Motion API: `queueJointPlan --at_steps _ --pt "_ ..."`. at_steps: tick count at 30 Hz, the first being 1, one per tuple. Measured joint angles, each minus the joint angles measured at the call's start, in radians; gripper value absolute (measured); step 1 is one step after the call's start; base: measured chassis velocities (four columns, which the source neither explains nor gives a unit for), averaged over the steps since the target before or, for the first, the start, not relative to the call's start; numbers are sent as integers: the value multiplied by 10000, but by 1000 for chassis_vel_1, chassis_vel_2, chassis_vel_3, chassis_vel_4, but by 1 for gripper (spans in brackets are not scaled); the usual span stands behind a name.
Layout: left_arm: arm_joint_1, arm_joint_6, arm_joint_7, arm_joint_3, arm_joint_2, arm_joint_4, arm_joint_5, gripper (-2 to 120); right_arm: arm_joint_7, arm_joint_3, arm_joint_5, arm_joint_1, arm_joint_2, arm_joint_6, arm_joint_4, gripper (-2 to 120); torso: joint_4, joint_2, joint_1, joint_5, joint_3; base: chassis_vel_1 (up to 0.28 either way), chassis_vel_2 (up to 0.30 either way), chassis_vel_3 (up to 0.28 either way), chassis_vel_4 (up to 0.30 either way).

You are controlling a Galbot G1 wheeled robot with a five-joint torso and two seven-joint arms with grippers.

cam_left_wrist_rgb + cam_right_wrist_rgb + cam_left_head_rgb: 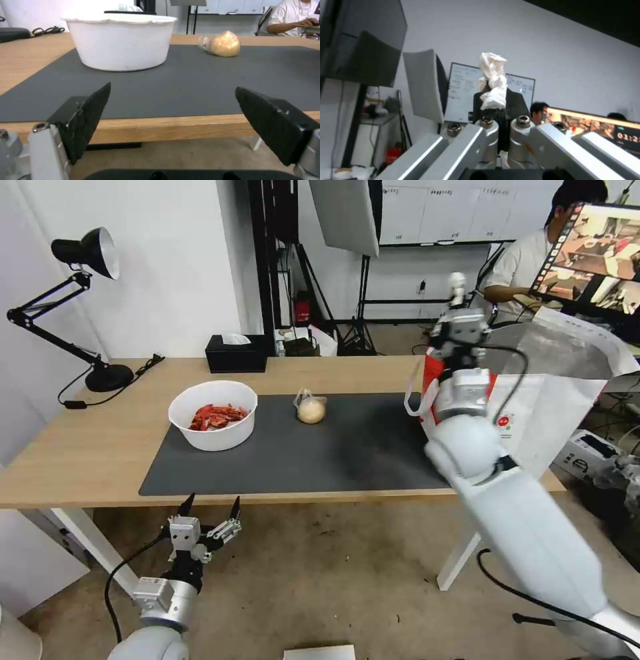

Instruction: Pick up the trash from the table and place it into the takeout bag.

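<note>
Now right pincer (496, 100) clamps tissue (491, 80), raised by bag (553, 400) at desk's (80, 447) right end. Next: swing over mouth, release. Left pincer (208, 510) open, near edge; bowl (213, 415), bun (311, 410) remain.

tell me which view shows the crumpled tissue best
The right wrist view: the crumpled white tissue stands out large, pinched upright in the shut right gripper. The head view gives just a small white bit above that gripper near the takeout bag.
</note>
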Motion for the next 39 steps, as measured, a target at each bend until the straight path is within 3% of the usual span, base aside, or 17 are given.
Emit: queueJointPlan --at_steps 8,10,16,25,30,35,39 --pt "61 5 0 76 29 -108 0 100 -49 180 903 -131 -767 -636 -19 0 2 0 0 -3 1 0 0 0 0" --pt "81 5 0 76 34 -142 17 100 -193 277 1069 -342 -854 -1026 32 12 0 -1 0 -1 1 0 0 0 0" --pt "146 5 0 77 1 -201 38 100 -327 318 1091 -544 -901 -1362 129 32 1 0 0 -2 0 0 0 0 0" --pt "235 -3 0 78 -46 -285 95 100 -365 364 1335 -656 -976 -1416 270 61 2 0 0 -2 0 0 0 0 0" --pt "220 -3 0 69 -41 -359 98 100 -485 407 2202 -798 -1139 -1373 577 82 1 0 0 -3 0 0 0 0 0" --pt "232 -3 0 23 -32 -434 101 100 -1275 508 2972 -1162 -1299 -815 930 99 0 0 0 -2 0 0 0 0 0" --pt "275 -6 0 -17 -36 -450 105 100 -2418 635 4099 -1641 -1481 -248 1490 100 2 0 0 -4 0 0 0 0 0"
